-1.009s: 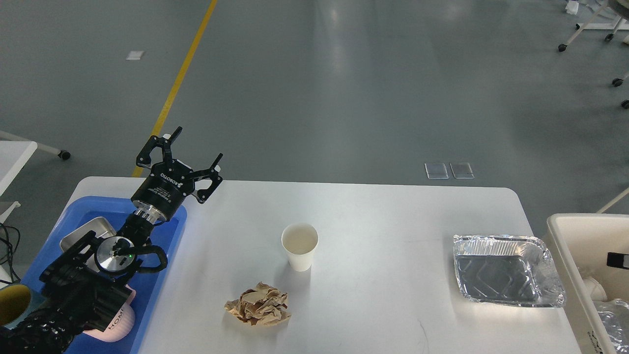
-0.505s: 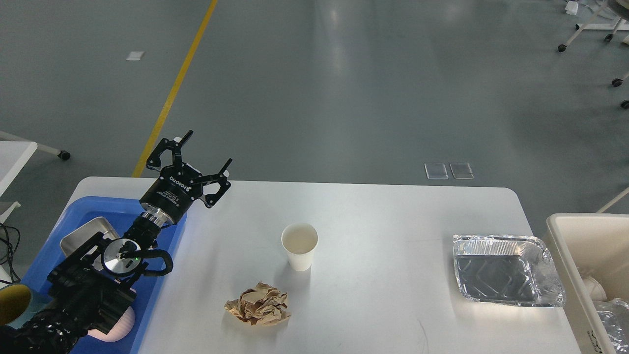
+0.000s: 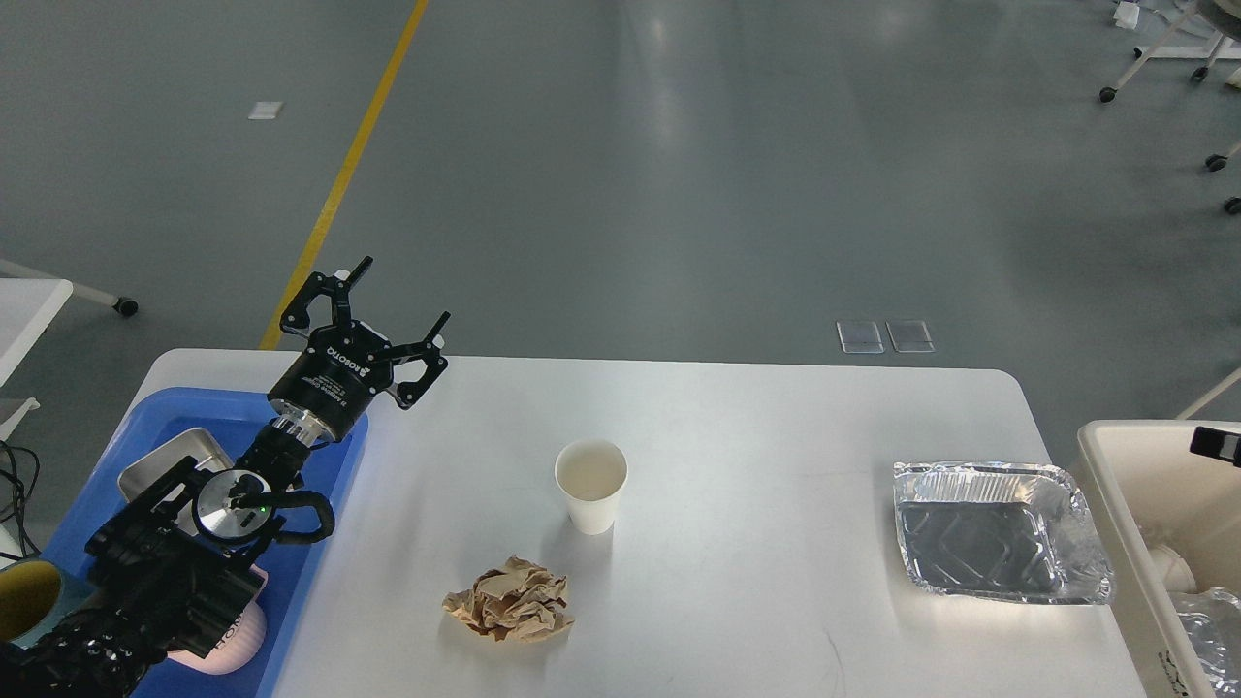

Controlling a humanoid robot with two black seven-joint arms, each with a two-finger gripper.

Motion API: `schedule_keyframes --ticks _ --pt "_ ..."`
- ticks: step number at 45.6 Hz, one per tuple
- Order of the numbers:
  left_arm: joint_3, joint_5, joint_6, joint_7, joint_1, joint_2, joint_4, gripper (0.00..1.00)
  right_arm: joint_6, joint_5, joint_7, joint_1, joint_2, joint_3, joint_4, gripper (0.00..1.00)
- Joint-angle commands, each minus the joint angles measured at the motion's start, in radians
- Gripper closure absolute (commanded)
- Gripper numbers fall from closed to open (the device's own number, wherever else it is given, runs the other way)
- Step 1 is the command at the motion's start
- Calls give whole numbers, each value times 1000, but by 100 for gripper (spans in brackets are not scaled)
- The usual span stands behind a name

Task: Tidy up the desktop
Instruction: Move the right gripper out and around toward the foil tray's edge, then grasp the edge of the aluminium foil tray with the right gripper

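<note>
The white desktop point(image 3: 756, 427) carries a white paper cup point(image 3: 591, 485) standing upright at the middle, a crumpled brown paper ball point(image 3: 509, 601) in front of it, and an empty foil tray point(image 3: 999, 533) at the right. My left gripper point(image 3: 405, 288) is open and empty, raised over the far left part of the desktop just beyond the blue tray point(image 3: 208, 412), well left of the cup. A small black part point(image 3: 1217, 441) at the right edge, over the bin, may be my right gripper; only its fingertips show.
The blue tray holds a metal box point(image 3: 165, 460) and a pink cup point(image 3: 233, 648), partly hidden by my left arm. A yellow-lined cup point(image 3: 24, 601) is at the left edge. A beige bin point(image 3: 1129, 485) with trash stands right of the desktop. A smaller white table point(image 3: 29, 301) is at far left.
My left gripper shifted right and forward, then drew slightly back to the left, staying open. The black part at the right edge moved at about the same height. The cup, paper and foil tray did not move.
</note>
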Motion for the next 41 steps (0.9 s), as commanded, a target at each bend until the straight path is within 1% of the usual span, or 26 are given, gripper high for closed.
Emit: schedule_keyframes --ticks 1,7,12,17,24,29,32,41 --pt "0 0 0 2 -1 8 0 3 0 -2 3 -28 122 -1 -137 0" --pt "0 0 0 5 2 13 0 3 -1 -5 10 -65 246 -1 -281 0" --pt "0 0 0 5 4 14 0 3 -10 -11 10 -126 351 -3 -374 0" --pt "0 0 0 5 5 17 0 3 -24 -12 12 -177 417 -3 -449 0" --pt "2 0 2 6 4 39 0 3 -73 -12 12 -234 499 -8 -547 0" --pt "2 0 2 6 2 37 0 3 -78 -12 18 -266 578 -8 -630 0" --pt "3 0 2 6 7 39 0 3 -78 -12 26 -284 598 -8 -644 0" --pt "3 0 2 6 16 43 0 3 -78 -12 26 -298 607 -14 -645 0"
